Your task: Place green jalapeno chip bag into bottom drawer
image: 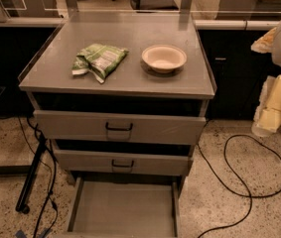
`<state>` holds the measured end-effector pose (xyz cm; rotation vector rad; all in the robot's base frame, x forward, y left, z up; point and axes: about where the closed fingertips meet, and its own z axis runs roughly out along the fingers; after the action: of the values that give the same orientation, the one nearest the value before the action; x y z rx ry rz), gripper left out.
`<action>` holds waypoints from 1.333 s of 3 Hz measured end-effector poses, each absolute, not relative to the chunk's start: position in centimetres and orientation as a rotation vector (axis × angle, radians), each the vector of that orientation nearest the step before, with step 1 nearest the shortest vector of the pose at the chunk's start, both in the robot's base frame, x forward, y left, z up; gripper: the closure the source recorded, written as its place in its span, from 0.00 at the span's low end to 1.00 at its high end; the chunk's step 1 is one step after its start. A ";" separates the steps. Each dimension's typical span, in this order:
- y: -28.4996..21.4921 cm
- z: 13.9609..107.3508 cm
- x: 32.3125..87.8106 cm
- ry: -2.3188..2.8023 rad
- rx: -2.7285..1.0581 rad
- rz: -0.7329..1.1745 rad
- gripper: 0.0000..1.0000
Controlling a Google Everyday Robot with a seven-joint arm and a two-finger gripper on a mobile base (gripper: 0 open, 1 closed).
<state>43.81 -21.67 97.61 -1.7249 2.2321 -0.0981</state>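
Note:
The green jalapeno chip bag [99,61] lies flat on the left half of the grey cabinet top [130,31], crinkled, with its white label panel facing up. The bottom drawer [122,209] is pulled out toward me, a shallow grey tray with a bare floor. My gripper [271,113] hangs at the right edge of the view, beside the cabinet and higher than its top, well apart from the bag and holding nothing.
A cream round bowl [164,57] stands on the cabinet top to the right of the bag. The two upper drawers [119,127] with black handles are shut. A black cable [244,182] loops on the floor at the right, and more cables [38,172] hang at the left.

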 end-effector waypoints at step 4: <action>-15.6 99.0 49.8 2.266 -1.629 -0.112 0.00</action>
<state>49.77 -15.61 98.99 -1.6295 2.2660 -0.1123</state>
